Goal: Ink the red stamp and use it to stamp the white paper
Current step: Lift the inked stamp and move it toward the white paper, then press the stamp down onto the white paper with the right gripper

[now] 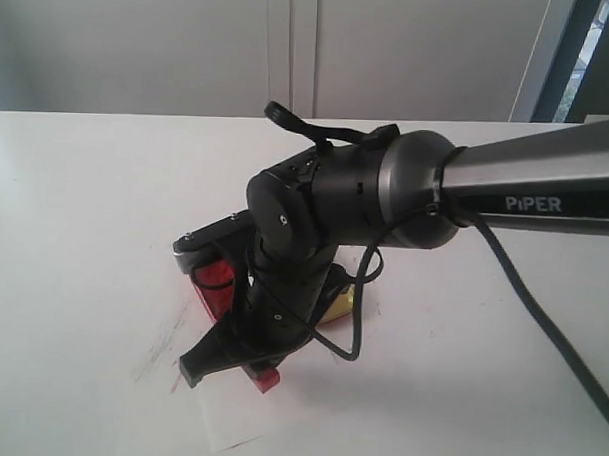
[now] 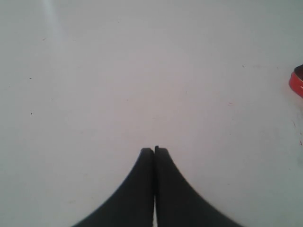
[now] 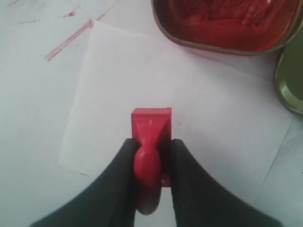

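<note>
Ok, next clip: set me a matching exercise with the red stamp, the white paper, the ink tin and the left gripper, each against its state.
1. red stamp
2. white paper
3. ink tin
4. left gripper

A. shut on nothing, over bare table
B. open, red ink showing
C. clamped in the right gripper
D. lying flat on the table

Pairs: 1-C, 2-D, 3-B, 4-A.

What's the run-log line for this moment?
right gripper: shut on red stamp | red stamp: over white paper, contact unclear | left gripper: shut, empty | ink tin: open, at paper's edge
</note>
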### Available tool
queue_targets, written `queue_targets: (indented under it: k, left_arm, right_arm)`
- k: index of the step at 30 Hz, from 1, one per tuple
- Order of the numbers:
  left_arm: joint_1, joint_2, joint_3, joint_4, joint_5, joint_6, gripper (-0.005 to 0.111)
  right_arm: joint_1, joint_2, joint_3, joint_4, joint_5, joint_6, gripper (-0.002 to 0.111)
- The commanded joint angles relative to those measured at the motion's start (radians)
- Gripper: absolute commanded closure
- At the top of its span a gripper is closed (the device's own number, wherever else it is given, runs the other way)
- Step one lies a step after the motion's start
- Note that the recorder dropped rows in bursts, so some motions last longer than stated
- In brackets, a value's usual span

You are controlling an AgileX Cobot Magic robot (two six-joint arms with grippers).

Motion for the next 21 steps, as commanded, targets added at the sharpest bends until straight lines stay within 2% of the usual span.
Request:
queue_targets:
  k: [1, 21]
  left_arm:
    - [-0.001, -0.005, 0.004, -0.009, 0.002, 0.001, 0.107]
    - [-0.001, -0.005, 0.004, -0.009, 0.002, 0.001, 0.107]
  right_arm:
    - [0.001, 0.009, 0.008, -0.005, -0.026, 0.009, 0.108]
    - [0.001, 0.093, 0.009, -0.024, -0.071, 0.024, 0.108]
